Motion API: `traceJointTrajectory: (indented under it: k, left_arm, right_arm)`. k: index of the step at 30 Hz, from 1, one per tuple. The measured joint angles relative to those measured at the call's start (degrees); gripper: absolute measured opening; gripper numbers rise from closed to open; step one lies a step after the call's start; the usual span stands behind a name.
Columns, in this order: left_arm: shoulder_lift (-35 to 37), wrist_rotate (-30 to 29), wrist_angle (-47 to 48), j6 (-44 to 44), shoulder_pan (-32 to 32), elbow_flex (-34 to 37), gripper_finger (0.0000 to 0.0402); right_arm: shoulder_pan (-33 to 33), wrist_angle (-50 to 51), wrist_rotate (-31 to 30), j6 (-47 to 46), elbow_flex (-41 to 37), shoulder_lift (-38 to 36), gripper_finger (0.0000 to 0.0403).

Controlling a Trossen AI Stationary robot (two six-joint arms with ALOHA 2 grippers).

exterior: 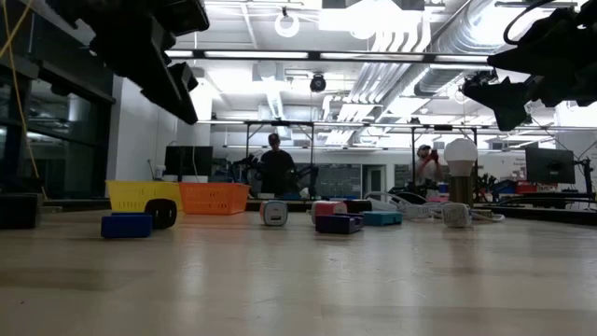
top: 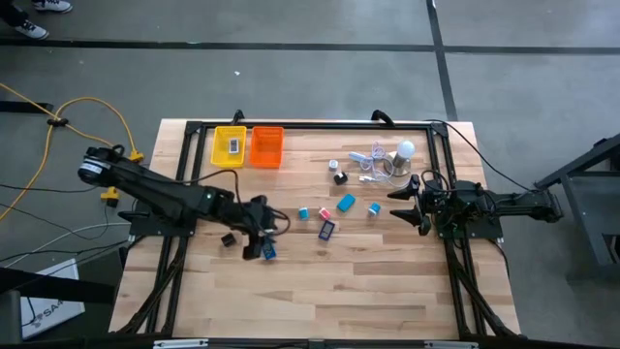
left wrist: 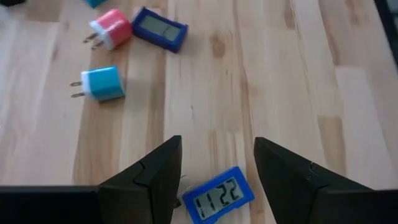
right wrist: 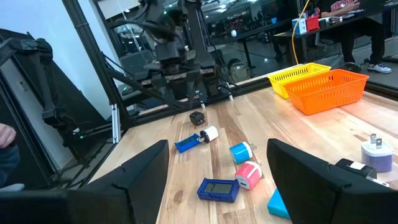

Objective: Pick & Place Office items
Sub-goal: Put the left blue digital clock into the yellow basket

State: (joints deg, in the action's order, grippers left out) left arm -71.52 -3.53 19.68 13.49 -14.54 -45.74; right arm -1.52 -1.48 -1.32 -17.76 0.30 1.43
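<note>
This is a big lab or workshop. A light wooden table (top: 387, 281) in a black metal frame (top: 310, 127) stands on a grey concrete floor (top: 291, 58). Bare silver pipes (exterior: 410, 56) and bright lights run along the ceiling. Desks with dark computer screens (exterior: 548, 165) stand far behind, where two people (exterior: 276, 168) work.
</note>
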Motion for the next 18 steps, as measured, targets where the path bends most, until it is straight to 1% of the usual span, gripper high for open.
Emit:
traceJointTrajectory:
  k: [6, 9, 12, 18]
  left_arm:
    - [-0.64, 0.43, -0.36, -5.20, -1.93, 0.00, 0.0194]
    - [-0.45, 2.33, -0.33, -7.17, -2.28, 0.00, 0.0194]
    - [-0.42, 3.79, -0.28, -8.38, -2.28, 0.00, 0.0194]
    - [-0.42, 3.88, -0.25, -10.24, -2.28, 0.00, 0.0194]
  right_arm:
    - [0.00, 0.00, 0.00, -0.01, 0.02, 0.01, 0.0259]
    - [0.00, -0.02, -0.01, 0.00, 0.01, 0.00, 0.0259]
    - [0.02, -0.02, -0.02, -0.02, 0.02, 0.02, 0.0259]
    - [0.00, -0.02, -0.02, -0.02, 0.00, 0.02, 0.0259]
